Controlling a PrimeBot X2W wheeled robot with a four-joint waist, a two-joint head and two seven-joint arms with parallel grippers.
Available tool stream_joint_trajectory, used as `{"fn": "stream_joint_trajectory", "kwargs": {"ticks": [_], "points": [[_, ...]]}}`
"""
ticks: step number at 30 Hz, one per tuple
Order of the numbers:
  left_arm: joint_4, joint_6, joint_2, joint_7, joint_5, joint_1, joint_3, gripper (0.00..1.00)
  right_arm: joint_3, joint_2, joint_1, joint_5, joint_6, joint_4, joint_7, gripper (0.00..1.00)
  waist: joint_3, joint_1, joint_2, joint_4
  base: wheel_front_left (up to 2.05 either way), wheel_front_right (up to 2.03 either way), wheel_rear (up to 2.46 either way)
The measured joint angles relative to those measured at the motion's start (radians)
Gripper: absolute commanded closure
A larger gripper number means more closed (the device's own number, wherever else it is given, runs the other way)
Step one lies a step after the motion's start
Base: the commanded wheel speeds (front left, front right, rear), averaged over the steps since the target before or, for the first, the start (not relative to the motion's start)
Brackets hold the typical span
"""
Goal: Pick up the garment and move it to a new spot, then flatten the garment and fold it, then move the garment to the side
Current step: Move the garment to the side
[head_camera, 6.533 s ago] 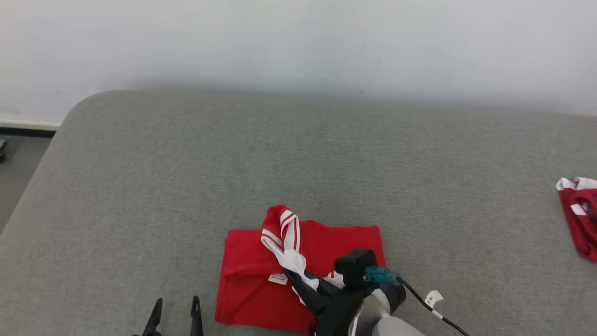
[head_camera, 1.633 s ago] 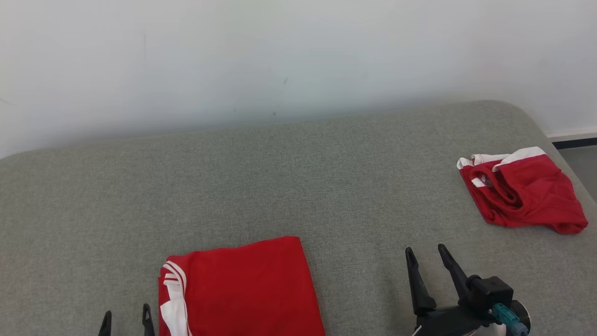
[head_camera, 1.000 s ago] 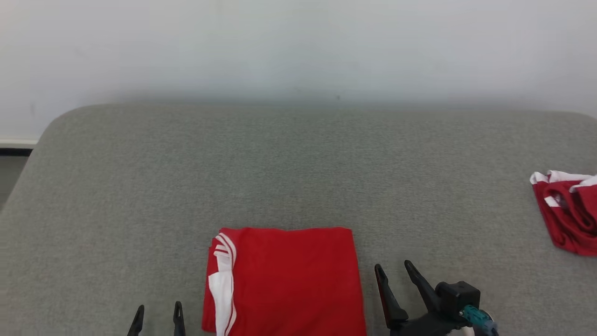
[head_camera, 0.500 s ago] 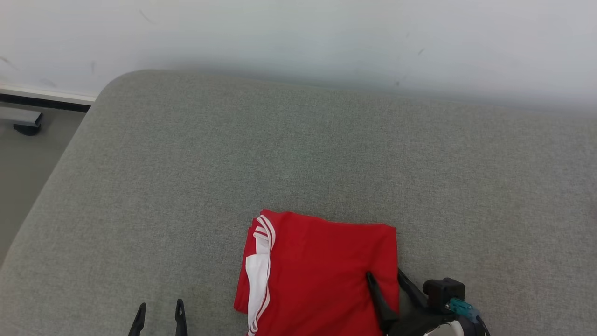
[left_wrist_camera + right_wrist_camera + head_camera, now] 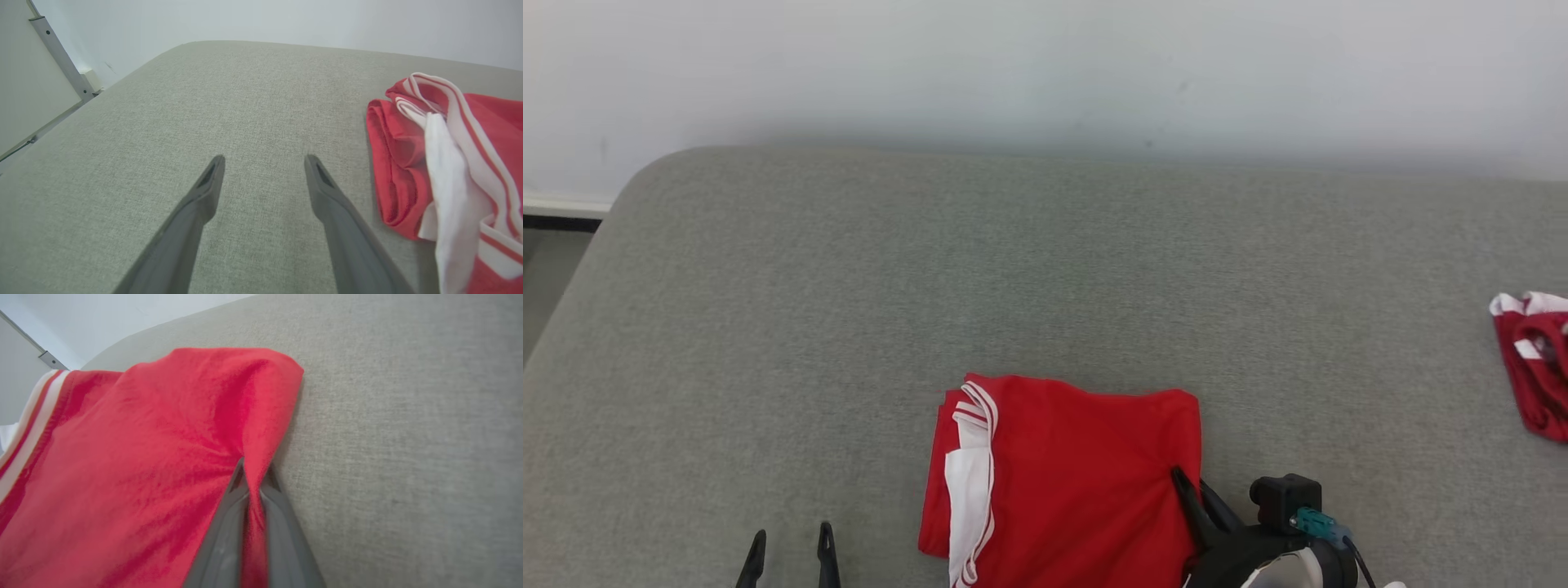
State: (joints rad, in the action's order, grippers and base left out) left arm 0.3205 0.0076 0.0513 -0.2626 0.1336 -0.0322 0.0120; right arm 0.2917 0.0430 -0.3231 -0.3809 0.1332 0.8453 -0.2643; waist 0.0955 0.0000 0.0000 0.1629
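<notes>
**Right edge pinched, fold ready to go to the side**

Our folded red jersey garment with white striped trim (image 5: pixel 1078 474) lies low and centre on the broad grey fabric-covered cushion (image 5: pixel 1045 269), close to our body. It forms a neat rectangle, with the striped band running down its left edge. We judge the flattening and folding done, which leaves the move to the side.

Our right gripper (image 5: pixel 254 473) sits at the garment's right edge, its two dark fingers (image 5: pixel 229 522) pressed nearly together with a ridge of red cloth nipped between them. In the right wrist view the fabric puckers up into that pinch. We take the grip at the edge because the layers there can be caught together and the stack dragged or lifted as one piece. We cannot tell whether every layer is caught.

Our left gripper (image 5: pixel 264 159) hovers over bare cushion just beside the striped edge. Its fingers are spread wide and hold nothing, so it is placed to steady or catch that side if the fold opens.

A second, crumpled red-and-white garment (image 5: pixel 1531 367) lies well apart at the cushion's far right, so we would avoid setting our fold on top of it. A single-sided grip may let the left half trail and unfold, so a slow, low move seems wise.
</notes>
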Motion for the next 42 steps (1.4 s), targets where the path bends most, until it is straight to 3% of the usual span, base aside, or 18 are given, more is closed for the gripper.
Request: {"fn": "stream_joint_trajectory", "kwargs": {"ticks": [11,22,28,34,42], "points": [[0.012,-0.009,-0.001,0.0,-0.001,0.022,-0.004,0.0,-0.044,0.005,0.026,0.007,-0.001,-0.024,0.001,1.0,-0.016,0.0,0.0,-0.204,0.0,0.0,0.0],[0.02,-0.013,-0.001,0.0,-0.002,0.038,-0.012,0.0,-0.026,0.006,0.04,-0.008,-0.001,-0.045,0.001,1.0,-0.026,0.0,0.0,-0.487,0.0,0.0,0.0],[0.061,-0.045,-0.002,0.0,-0.027,0.141,0.041,0.0,-0.107,0.01,0.058,-0.012,-0.001,-0.1,0.001,1.0,-0.011,0.0001,0.0,-0.617,0.0,0.0,0.0],[0.108,-0.062,-0.003,0.0,-0.032,0.203,0.081,0.0,-0.143,0.01,0.101,-0.01,-0.001,-0.164,0.001,1.0,0.029,0.0001,0.0,-0.687,0.0,0.0,0.0],[0.111,-0.067,-0.002,0.0,-0.047,0.205,0.071,0.0,-0.147,0.009,0.103,0.013,-0.001,-0.201,0.001,1.0,0.065,0.0001,0.0001,-0.714,0.0,0.0,0.0]]}}
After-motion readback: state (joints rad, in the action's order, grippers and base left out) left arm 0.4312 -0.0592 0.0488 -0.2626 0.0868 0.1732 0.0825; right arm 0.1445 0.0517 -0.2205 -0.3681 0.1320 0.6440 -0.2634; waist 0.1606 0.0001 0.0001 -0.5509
